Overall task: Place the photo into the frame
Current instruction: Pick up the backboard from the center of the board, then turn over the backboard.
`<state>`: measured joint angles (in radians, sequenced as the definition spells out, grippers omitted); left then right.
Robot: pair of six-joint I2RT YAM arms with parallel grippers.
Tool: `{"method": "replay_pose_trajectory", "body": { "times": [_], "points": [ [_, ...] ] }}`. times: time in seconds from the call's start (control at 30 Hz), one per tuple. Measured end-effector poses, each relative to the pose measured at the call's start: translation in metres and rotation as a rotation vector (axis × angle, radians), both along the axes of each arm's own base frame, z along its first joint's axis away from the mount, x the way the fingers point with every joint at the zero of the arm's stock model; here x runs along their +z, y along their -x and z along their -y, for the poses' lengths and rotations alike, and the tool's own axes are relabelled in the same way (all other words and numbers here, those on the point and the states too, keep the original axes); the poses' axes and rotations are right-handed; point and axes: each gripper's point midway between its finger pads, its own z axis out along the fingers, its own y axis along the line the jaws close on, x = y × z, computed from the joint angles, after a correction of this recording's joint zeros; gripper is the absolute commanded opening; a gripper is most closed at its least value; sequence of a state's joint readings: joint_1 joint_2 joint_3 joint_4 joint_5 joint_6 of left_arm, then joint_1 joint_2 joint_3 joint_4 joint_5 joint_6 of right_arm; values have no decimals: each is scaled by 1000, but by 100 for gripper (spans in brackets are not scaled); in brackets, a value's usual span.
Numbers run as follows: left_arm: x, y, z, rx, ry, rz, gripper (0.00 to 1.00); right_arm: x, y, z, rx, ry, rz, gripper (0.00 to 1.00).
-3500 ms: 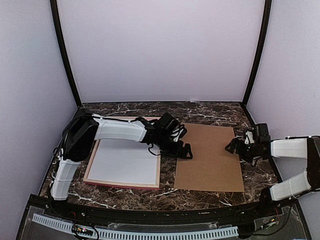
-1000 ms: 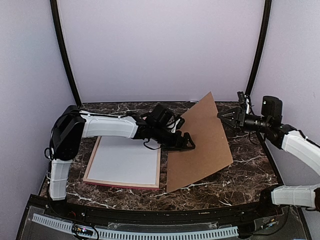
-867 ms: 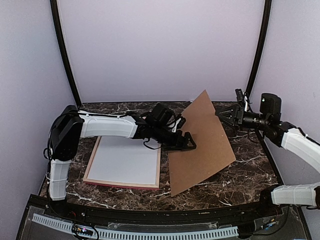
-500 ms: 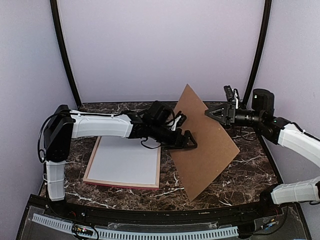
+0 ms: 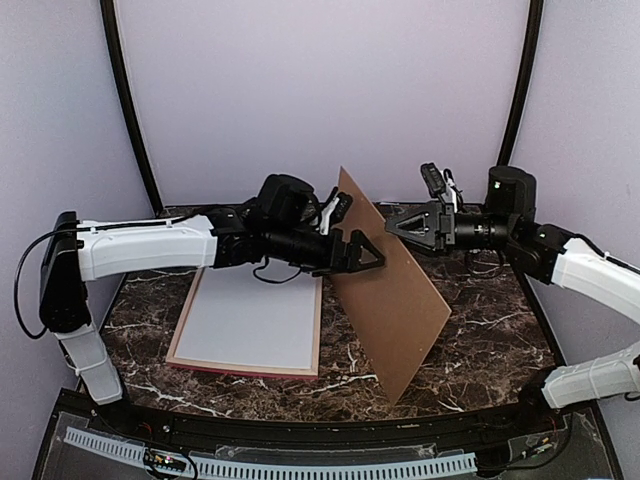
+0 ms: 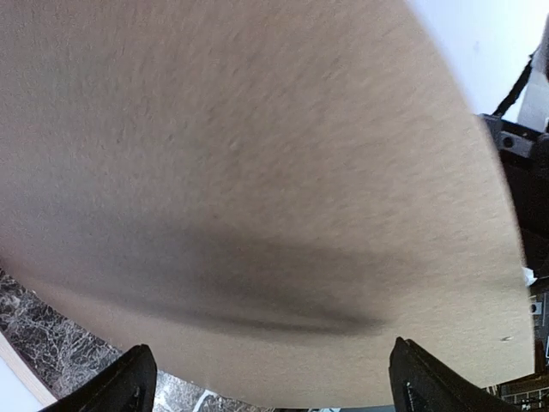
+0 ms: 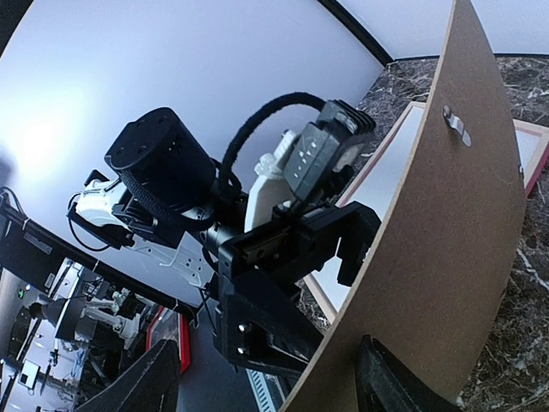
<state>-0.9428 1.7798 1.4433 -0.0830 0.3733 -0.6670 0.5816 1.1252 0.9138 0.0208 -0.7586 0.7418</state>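
Since the top view of 1 second back, the brown backing panel point(image 5: 395, 300) has swung up from a lean to stand almost on edge at picture centre, its low corner on the marble table point(image 5: 480, 330). Lower left of centre, the frame point(image 5: 243, 370) lies flat; 1 white sheet point(image 5: 250, 325) fills it, and I cannot tell if that is the photo's back. My left gripper point(image 5: 366, 256) sits at the panel's left face with its jaws spread wide, gripping nothing. Upper right of centre, my right gripper point(image 5: 398, 228) is also spread, and its wrist view shows the panel's edge between the 2 fingers and 1 small metal clip point(image 7: 456, 125) on the board.
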Motion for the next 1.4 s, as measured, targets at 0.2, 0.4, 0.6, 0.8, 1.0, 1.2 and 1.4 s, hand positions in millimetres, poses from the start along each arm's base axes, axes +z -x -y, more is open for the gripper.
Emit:
{"method": "replay_pose_trajectory", "body": {
  "times": [0.2, 0.4, 0.6, 0.8, 1.0, 1.2, 1.4],
  "points": [
    [31, 0, -25, 46, 61, 35, 99, 2, 7, -16, 36, 3, 2, 72],
    [64, -2, -39, 77, 129, 69, 99, -11, 9, -29, 67, 29, -30, 72],
    [81, -10, -43, 103, 186, 78, 99, -16, 16, -42, 102, 35, -37, 72],
    [74, -21, -51, 142, 188, 46, 92, -10, 22, -52, 132, 20, -19, 72],
    [60, -30, -60, 197, 152, 32, 79, -12, 24, -58, 146, 19, -19, 72],
    [54, -31, -75, 251, 95, 32, 61, -17, 21, -59, 136, 35, -18, 72],
    [44, -30, -88, 288, 64, 26, 46, -27, 13, -56, 113, 64, -22, 72]
  ]
}}
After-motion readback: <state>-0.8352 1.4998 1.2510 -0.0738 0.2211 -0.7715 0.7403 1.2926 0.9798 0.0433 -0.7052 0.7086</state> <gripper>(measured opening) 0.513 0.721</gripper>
